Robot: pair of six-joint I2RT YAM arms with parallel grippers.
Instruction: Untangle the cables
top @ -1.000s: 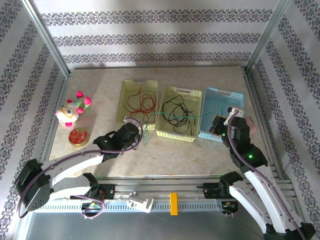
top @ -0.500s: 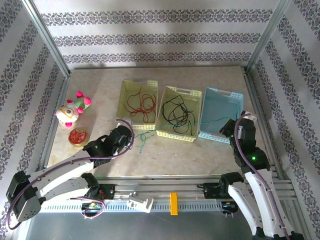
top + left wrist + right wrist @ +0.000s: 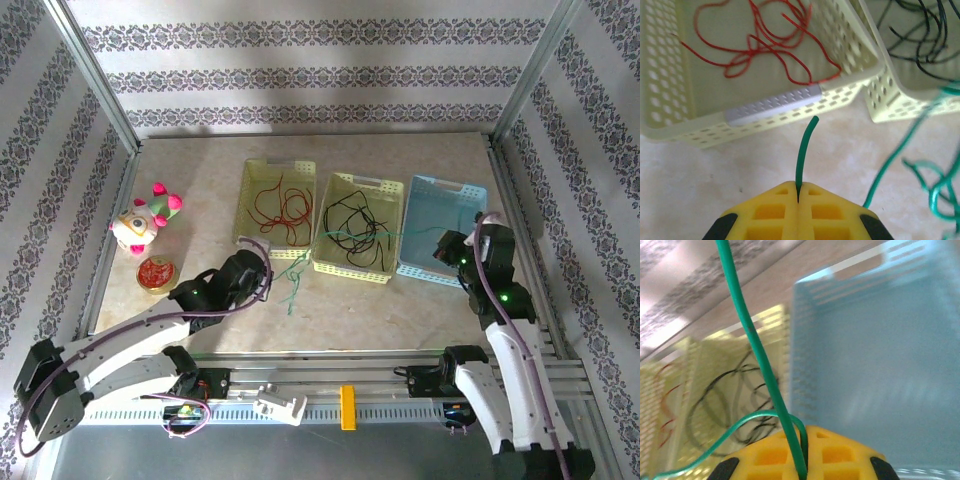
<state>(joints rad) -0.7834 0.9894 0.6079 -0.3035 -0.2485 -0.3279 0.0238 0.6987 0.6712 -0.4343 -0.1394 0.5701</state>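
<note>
Two grippers pinch green cable [image 3: 756, 347]: left gripper [image 3: 798, 195] near the yellow basket [image 3: 772, 105], right gripper [image 3: 802, 462] at the blue basket [image 3: 880, 370].

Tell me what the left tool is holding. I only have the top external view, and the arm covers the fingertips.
Observer: In the left wrist view, the left tool is shut on the green cable. A short free end pokes out past the fingertips toward the rim of the left yellow basket.
Operator: And the right tool? From above it is just a dark blob by the blue basket.
Observer: In the right wrist view, the right tool is also shut on the green cable. One strand runs straight up out of the tool, and a loop bends away left in front of the middle yellow basket.
</note>
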